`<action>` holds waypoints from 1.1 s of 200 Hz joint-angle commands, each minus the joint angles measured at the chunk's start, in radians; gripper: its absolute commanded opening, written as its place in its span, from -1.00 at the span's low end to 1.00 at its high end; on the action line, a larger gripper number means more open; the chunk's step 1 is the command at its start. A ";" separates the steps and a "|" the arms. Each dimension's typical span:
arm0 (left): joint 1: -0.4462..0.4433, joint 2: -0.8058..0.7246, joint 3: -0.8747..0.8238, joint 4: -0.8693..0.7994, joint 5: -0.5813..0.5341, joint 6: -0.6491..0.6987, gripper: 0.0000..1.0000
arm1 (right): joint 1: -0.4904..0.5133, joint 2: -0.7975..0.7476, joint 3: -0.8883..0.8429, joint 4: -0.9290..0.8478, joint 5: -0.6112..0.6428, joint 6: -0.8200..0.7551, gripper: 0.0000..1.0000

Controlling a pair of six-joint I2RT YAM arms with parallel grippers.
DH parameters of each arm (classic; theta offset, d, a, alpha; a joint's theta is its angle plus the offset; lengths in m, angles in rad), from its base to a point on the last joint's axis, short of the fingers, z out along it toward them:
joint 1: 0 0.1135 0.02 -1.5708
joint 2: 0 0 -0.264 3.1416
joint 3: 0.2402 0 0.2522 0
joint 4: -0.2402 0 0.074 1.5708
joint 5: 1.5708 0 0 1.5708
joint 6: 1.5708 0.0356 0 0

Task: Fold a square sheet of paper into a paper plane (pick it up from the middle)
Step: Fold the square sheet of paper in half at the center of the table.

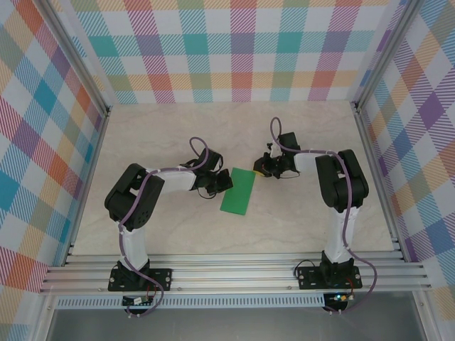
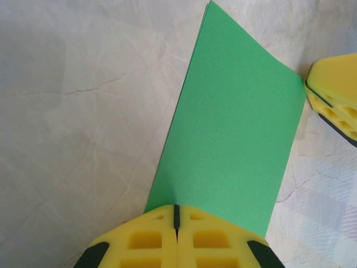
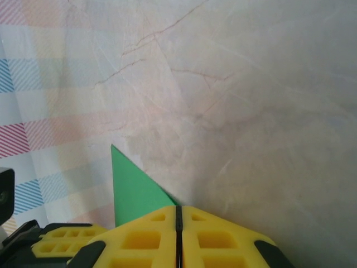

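Beige marbled table (image 1: 170, 135), plaid walls (image 1: 242, 50). The square sheet of paper (image 1: 239, 192), folded into a rectangle, lies flat at frame centre, long axis near-vertical with its top tilted right. The left gripper (image 2: 176, 215) and right gripper (image 3: 178, 209) are both closed, with their tips at opposite paper edges.

left arm (image 1: 135, 200): elbow bent, forearm reaching right
left gripper (image 2: 176, 209): 2 fingers closed flush
right arm (image 1: 343, 183): elbow bent, forearm reaching left
right gripper (image 3: 179, 209): 2 fingers closed flush, facing left gripper
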 commanded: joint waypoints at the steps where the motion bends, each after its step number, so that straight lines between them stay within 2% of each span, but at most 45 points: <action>1: -0.032 0.044 -0.025 -0.122 -0.022 0.009 -1.00 | 0.013 -0.066 0.027 -0.052 -0.039 -0.022 -0.80; 21: -0.033 0.048 -0.020 -0.122 -0.019 0.008 -1.00 | 0.036 -0.067 0.032 -0.066 -0.054 -0.030 -0.79; 38: -0.033 0.046 -0.018 -0.125 -0.018 0.009 -1.00 | 0.054 -0.043 0.053 -0.116 -0.019 -0.047 -0.79; 143: -0.035 0.039 -0.008 -0.138 -0.019 0.014 -1.00 | 0.043 0.038 0.078 -0.136 0.096 -0.036 -0.81; 220: -0.036 0.043 -0.010 -0.136 -0.018 0.014 -1.00 | 0.014 0.074 0.103 -0.104 0.087 -0.020 -0.82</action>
